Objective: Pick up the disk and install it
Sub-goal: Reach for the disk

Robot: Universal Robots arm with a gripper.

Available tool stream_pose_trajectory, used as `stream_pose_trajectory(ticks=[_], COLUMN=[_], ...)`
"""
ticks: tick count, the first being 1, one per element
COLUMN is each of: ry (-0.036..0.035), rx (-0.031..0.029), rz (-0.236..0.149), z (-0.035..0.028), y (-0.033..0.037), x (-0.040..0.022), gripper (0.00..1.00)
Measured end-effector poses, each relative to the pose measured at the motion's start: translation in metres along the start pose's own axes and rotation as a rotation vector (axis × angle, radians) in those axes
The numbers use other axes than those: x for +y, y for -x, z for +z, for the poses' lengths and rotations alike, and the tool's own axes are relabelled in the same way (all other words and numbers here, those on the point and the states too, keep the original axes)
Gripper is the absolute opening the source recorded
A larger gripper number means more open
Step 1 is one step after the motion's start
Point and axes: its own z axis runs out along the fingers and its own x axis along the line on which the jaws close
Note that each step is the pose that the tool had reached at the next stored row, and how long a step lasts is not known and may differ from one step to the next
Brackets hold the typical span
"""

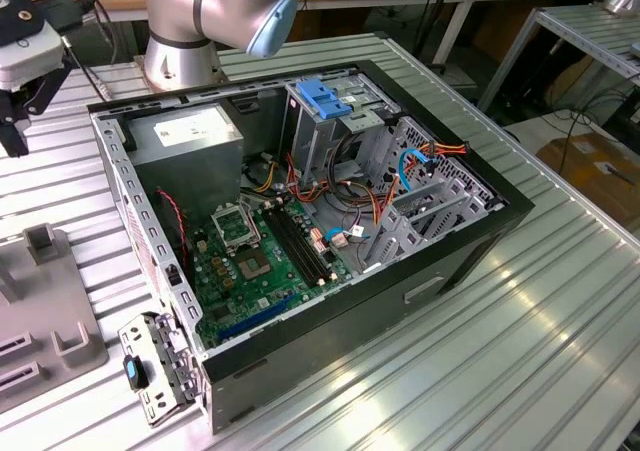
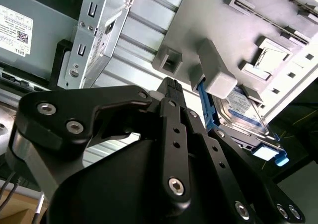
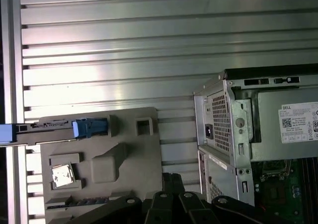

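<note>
The disk (image 2: 243, 115) stands on edge in a slot of a grey fixture tray (image 2: 208, 15), grey metal body with a light-blue carrier rail. In the first wrist view the disk (image 3: 89, 127) appears edge-on at the tray's (image 3: 124, 149) far side. My gripper (image 2: 171, 83) hovers above the tray, a short way from the disk and not touching it. Its black fingers are shut with nothing between them, as the gripper (image 3: 172, 177) also appears in the first wrist view. In the exterior view the gripper (image 1: 22, 106) hangs at the far upper left, above the tray (image 1: 60, 351).
An open computer case (image 1: 400, 301) lies on the ribbed metal table, with a motherboard, cables and a metal drive cage (image 1: 330, 136) topped by a blue latch (image 1: 322, 98). The case corner (image 3: 233, 129) sits beside the tray. The arm's base (image 1: 180, 51) stands behind the case.
</note>
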Motion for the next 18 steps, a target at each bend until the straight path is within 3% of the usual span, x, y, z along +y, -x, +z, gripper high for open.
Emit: stream_pose_trajectory(ticks=[2,5,10,13,18], ry=[0.0,-0.0005,-0.0008,-0.0009,-0.001], rx=[-0.0001,-0.0001,-0.0002,-0.0003,-0.0003], rz=[0.0,0.001,0.003,0.004,0.005], z=[0.0003,0.0015,0.0023,0.0024,0.0028], y=[-0.0047,-0.0198,-0.0368,-0.0416,-0.0576], x=[-0.0002,-0.0001,0.0002,0.0,-0.0006], gripper=[0.11,0.11,0.11,0.11,0.11])
